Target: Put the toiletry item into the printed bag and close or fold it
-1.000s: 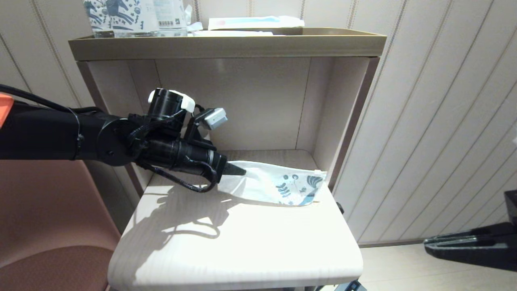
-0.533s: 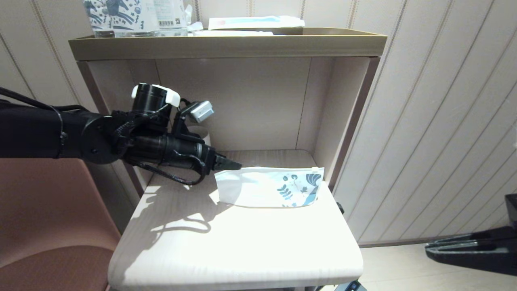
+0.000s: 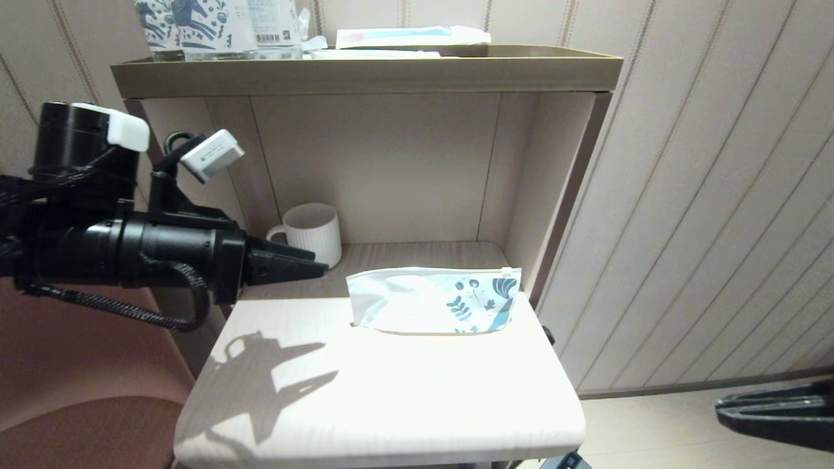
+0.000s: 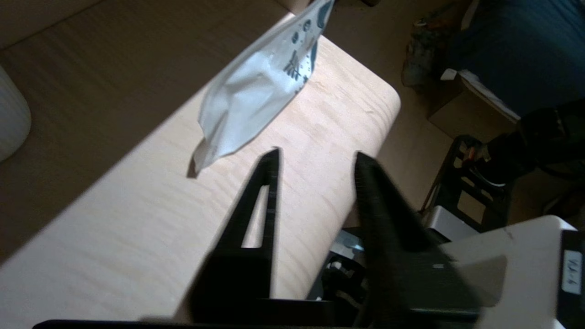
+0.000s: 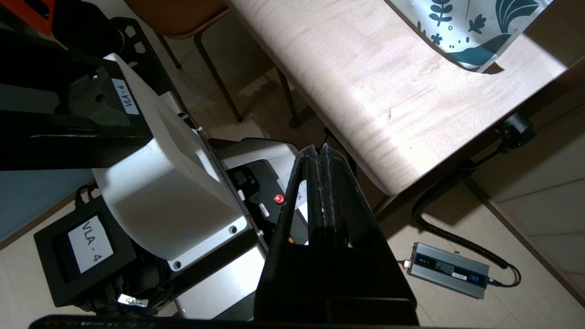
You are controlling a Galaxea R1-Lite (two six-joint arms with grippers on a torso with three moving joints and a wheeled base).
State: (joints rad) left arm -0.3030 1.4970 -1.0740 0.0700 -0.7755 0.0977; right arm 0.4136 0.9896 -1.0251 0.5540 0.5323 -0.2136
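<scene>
Now left pincer hovers w/ jaws apart, empty, beside printed bag on table; right pincer closed, empty.

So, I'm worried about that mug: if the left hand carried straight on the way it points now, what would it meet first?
Probably the bag, near its plain end; the left hand is open, aimed across the shelf. The mug seems to sit behind that line, though depth is unclear.

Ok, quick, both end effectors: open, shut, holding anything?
Left end effector: open, empty, clear of the printed bag.
Right end effector: shut, empty, parked low beside the table.
</scene>
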